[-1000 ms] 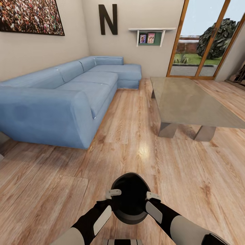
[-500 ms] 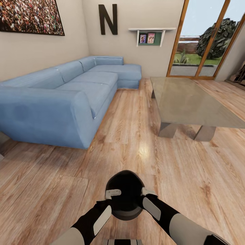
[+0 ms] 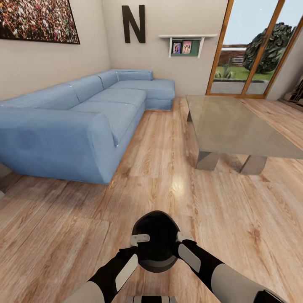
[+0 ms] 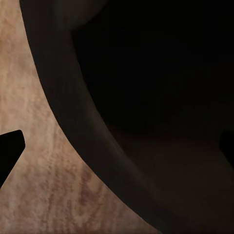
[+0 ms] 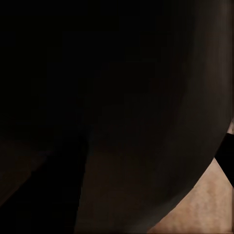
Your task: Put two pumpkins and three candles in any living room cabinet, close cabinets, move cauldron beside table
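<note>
Both hands, left (image 3: 139,240) and right (image 3: 183,236), press the black cauldron (image 3: 155,230) between them; finger spread unclear; coffee table ahead right.

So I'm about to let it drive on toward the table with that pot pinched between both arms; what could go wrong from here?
1. The cauldron seems squeezed between the left hand and right hand rather than gripped, so it could slip.
2. It sits low over the wooden floor and might scrape.
3. The table has a hard near edge to bump.

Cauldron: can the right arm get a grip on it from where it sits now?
Probably yes. The right gripper is already against the black cauldron on its side, the left gripper opposite, nothing between; whether its jaws are shut cannot be told.
</note>
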You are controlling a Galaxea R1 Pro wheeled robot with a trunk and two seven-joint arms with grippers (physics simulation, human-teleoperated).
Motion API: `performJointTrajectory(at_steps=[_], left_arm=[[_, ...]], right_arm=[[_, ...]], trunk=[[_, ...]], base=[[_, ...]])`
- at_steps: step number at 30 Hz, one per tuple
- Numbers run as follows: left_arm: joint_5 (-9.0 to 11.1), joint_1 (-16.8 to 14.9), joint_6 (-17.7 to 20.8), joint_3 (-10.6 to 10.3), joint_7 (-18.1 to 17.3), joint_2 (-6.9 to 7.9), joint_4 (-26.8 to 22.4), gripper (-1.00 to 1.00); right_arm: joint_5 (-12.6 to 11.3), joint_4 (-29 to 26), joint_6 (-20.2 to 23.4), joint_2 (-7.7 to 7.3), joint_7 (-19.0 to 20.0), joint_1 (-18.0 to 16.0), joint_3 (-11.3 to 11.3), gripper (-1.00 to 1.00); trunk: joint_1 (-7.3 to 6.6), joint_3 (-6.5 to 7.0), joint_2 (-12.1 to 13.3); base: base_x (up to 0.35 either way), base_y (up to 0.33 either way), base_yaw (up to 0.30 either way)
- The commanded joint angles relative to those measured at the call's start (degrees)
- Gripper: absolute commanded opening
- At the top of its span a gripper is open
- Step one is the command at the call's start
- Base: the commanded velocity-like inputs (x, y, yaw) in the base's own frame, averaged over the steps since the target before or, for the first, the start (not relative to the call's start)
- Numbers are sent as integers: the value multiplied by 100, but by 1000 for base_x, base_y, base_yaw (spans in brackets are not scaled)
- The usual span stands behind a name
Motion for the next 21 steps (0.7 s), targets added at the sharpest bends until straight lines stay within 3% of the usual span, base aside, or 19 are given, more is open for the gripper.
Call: performJointTrajectory(at_steps=[1,14,15,21], left_arm=[[41,-4,14,-16,46,0,-6,100],[41,-4,14,-10,46,0,-6,100],[43,-4,14,-10,46,0,-6,-100],[50,-4,14,4,46,0,-6,-100]], right_arm=[[-80,-13,2,-3,-31,-6,40,-100],[-84,-1,9,-3,-31,-6,40,-100],[-84,-1,9,-3,-31,-6,40,-100],[-84,0,9,-3,-31,-6,40,-100]], trunk=[[-1,-5,-2],[-1,-5,-2],[-1,-5,-2],[-1,-5,-2]], base=[[0,0,0],[0,0,0],[0,0,0],[0,0,0]])
